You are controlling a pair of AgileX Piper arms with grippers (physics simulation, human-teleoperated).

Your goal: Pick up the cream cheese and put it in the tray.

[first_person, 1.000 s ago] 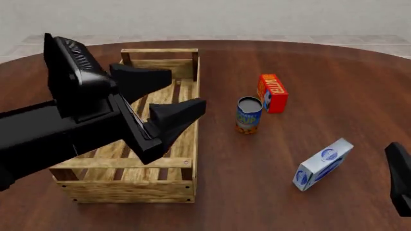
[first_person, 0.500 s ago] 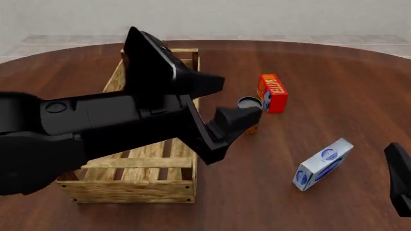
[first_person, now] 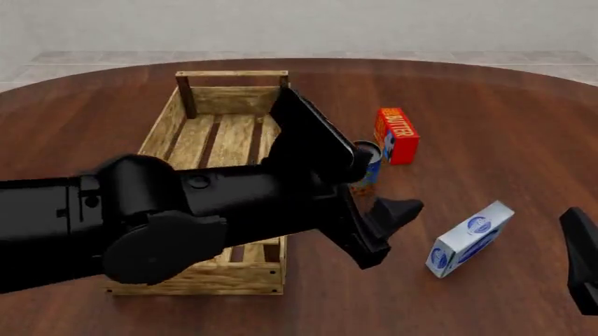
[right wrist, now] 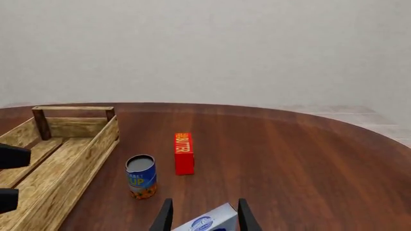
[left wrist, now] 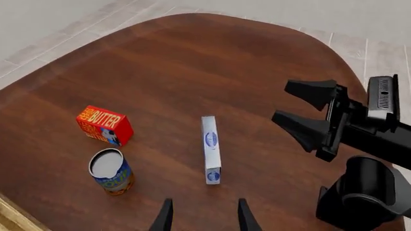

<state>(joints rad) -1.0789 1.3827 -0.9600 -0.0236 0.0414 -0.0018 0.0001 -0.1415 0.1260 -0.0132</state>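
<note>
White-and-grey cream cheese carton (left wrist: 211, 149) shows whole from the front and the left wrist — the black left gripper (left wrist: 202, 216) hovers spread and empty; the right gripper's (right wrist: 202, 216) fingers are also parted.

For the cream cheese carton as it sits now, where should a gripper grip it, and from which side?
Judging by its pose, from above: the cream cheese stands on a long narrow edge, thin side up, with bare table on both sides. The open left gripper could close across its two broad faces near mid-length.
</note>
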